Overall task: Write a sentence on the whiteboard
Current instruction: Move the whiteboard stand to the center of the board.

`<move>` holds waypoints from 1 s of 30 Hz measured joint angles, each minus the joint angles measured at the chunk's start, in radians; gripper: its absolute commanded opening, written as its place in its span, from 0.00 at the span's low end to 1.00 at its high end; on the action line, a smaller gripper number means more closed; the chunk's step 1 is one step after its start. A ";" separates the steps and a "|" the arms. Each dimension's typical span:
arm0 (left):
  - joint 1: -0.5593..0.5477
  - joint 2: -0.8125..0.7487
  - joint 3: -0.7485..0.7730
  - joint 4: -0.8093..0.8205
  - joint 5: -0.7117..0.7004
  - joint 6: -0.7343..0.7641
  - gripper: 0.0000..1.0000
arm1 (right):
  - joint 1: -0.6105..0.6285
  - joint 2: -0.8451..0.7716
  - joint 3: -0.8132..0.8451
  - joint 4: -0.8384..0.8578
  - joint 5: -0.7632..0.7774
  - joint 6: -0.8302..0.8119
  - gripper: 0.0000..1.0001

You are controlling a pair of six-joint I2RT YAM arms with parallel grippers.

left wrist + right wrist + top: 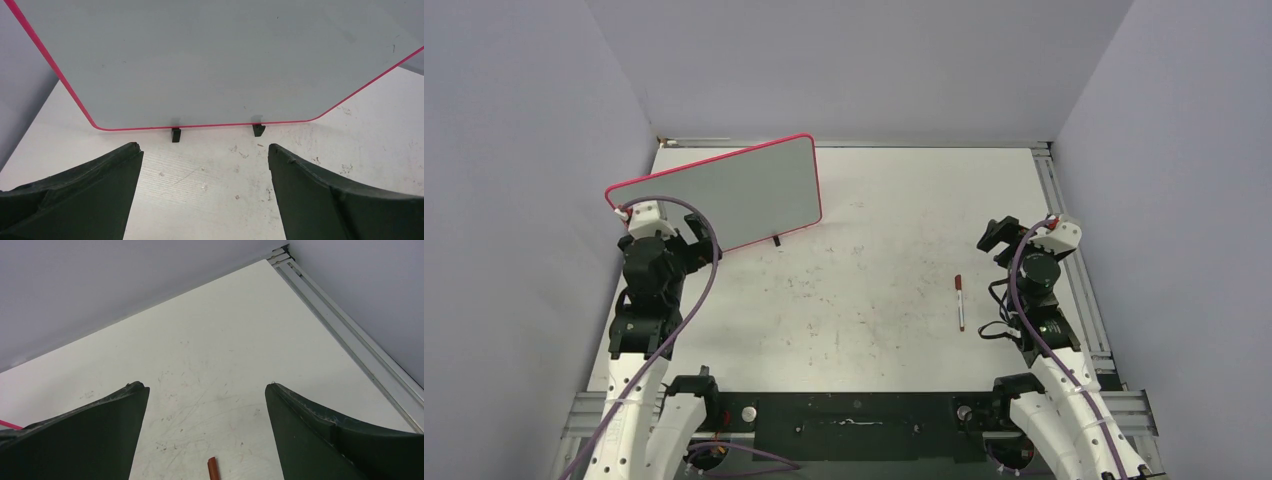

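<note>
The whiteboard (724, 195) stands on small black feet at the back left, pale grey with a red-pink rim. Its surface shows no writing, so the sentence is not in view. My left gripper (688, 238) is open and empty just in front of the board's near left part. In the left wrist view the board (215, 60) fills the top and the gripper (202, 147) faces its lower rim. A red and white marker (959, 300) lies on the table right of centre. My right gripper (998, 236) is open and empty beyond it. The marker's red tip (213, 467) shows below the gripper (206, 386).
The scuffed white tabletop (894, 200) is boxed in by grey walls at the back and sides. A metal rail (1064, 230) runs along the right edge and also shows in the right wrist view (350, 335). Two black feet (175, 134) hold the board up.
</note>
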 measured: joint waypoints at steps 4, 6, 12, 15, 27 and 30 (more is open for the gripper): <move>0.000 -0.002 0.000 -0.004 -0.018 -0.037 0.96 | 0.000 0.000 0.000 0.000 0.003 0.004 0.90; 0.000 0.000 0.000 -0.015 -0.023 -0.063 0.96 | 0.000 0.000 0.000 0.000 0.003 0.007 0.90; -0.040 0.023 -0.022 -0.015 0.009 -0.144 0.96 | 0.000 0.000 0.000 0.000 0.002 0.013 0.90; -0.147 0.038 -0.079 -0.006 -0.036 -0.204 0.96 | 0.000 -0.010 0.000 -0.002 0.001 0.014 0.90; -0.266 0.329 -0.242 0.143 -0.224 -0.337 0.96 | 0.000 -0.064 -0.003 -0.017 0.001 0.017 0.90; -0.232 0.328 -0.259 0.196 -0.227 -0.343 0.96 | 0.000 -0.078 -0.014 -0.012 -0.001 0.023 0.90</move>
